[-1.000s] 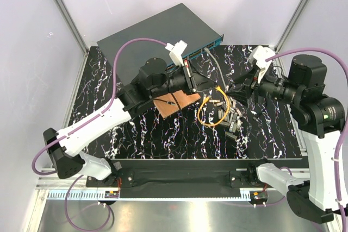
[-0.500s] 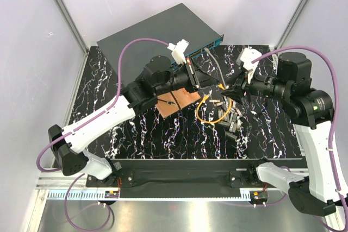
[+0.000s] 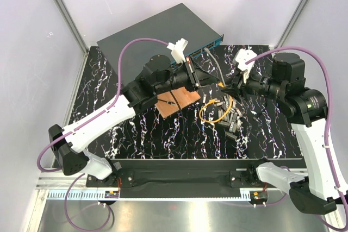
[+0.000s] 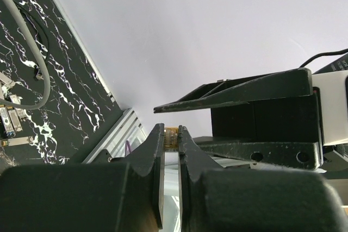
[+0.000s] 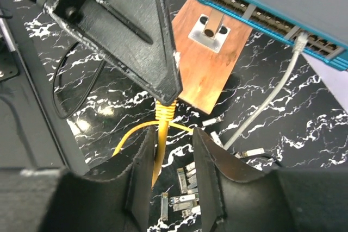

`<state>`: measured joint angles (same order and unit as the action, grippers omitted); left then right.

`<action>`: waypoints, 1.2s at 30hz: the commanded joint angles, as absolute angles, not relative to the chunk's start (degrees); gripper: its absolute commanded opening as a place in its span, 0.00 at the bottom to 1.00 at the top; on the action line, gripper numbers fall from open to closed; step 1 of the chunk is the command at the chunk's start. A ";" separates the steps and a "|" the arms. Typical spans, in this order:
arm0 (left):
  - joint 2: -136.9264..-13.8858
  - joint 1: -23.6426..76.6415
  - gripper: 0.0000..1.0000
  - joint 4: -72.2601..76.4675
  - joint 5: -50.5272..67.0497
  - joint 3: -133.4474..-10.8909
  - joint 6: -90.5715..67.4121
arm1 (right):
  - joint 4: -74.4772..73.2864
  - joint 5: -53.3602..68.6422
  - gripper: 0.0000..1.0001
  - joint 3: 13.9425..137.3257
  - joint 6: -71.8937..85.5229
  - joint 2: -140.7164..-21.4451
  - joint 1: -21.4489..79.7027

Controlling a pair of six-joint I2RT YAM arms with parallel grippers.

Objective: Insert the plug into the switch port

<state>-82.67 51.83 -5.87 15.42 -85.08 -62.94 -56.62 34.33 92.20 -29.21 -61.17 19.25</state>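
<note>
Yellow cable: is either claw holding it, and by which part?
Left claw is shut on the yellow cable at its plug end. Right claw straddles the cable just behind, jaws apart, not gripping.

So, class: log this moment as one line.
left end effector: shut on plug | right end effector: open around yellow cable | switch: plug not inserted

Holds the left arm stretched diagonally from its base toward the middle, with the left gripper pinched almost closed, and the right arm folded up and inward, with the right gripper nose to nose with it, jaws parted.
</note>
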 commanded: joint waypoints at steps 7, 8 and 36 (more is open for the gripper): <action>-82.97 51.59 0.00 -1.67 16.26 -87.45 -63.72 | -53.79 33.22 0.26 93.69 -28.56 -61.70 20.21; -82.97 51.59 0.00 -1.76 16.26 -87.54 -63.72 | -53.79 33.31 0.22 93.69 -28.56 -61.79 20.21; -63.73 -9.28 0.99 -16.42 32.51 -80.88 -43.51 | -48.96 9.66 0.00 99.74 -22.32 -74.61 16.63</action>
<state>-65.04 -3.16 -9.19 27.57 -83.59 -47.18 -52.99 11.84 95.37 -20.88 -72.93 19.07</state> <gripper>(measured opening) 0.987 0.019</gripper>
